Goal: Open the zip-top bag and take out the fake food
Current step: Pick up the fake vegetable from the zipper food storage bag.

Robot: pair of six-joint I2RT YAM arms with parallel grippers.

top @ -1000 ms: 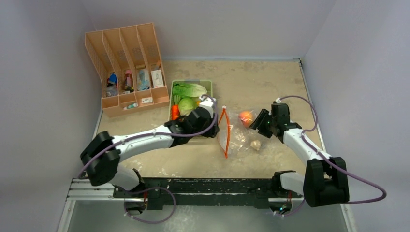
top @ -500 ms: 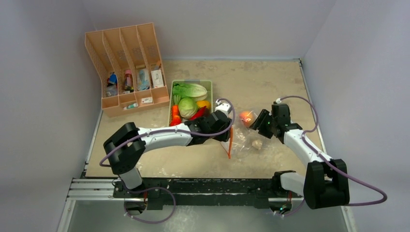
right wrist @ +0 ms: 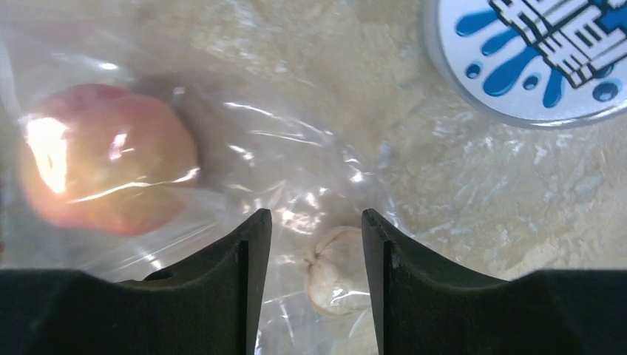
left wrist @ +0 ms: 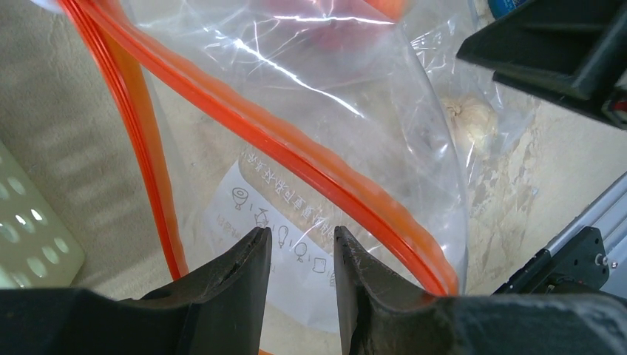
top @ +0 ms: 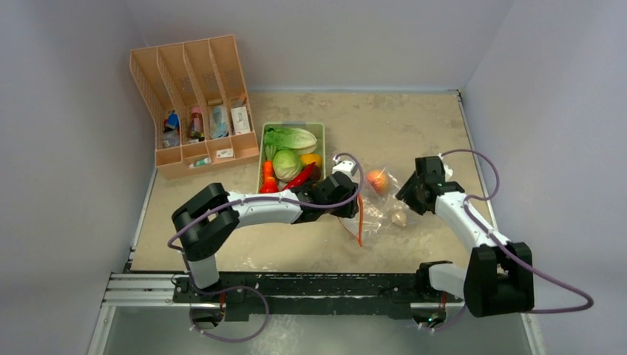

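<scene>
The zip-top bag [top: 378, 211] lies on the table right of centre, its orange-red zip strip [top: 359, 222] parted into two strands [left wrist: 296, 148]. Inside it are the orange-pink peach [top: 378, 180] [right wrist: 103, 166] and the small beige piece [top: 399, 217] [right wrist: 333, 270]. My left gripper [top: 353, 198] [left wrist: 302, 240] is open at the bag's mouth, with the printed film showing between its fingers. My right gripper [top: 407, 196] [right wrist: 316, 222] is open just above the bag, its fingers either side of the beige piece. A cabbage [top: 286, 164], chili [top: 299, 177] and carrot [top: 268, 171] lie in the tray.
The pale-green tray [top: 292, 126] [left wrist: 29, 237] stands just left of the bag and also holds a leafy lettuce [top: 292, 137] and a yellow pepper [top: 313, 158]. A tan file organizer [top: 194, 103] sits at the back left. A white disc with blue print [right wrist: 532, 52] lies by the bag.
My left arm swung right from the tray to the bag's mouth, and the zip end of the bag shifted right. My right gripper moved slightly right, over the beige piece.
</scene>
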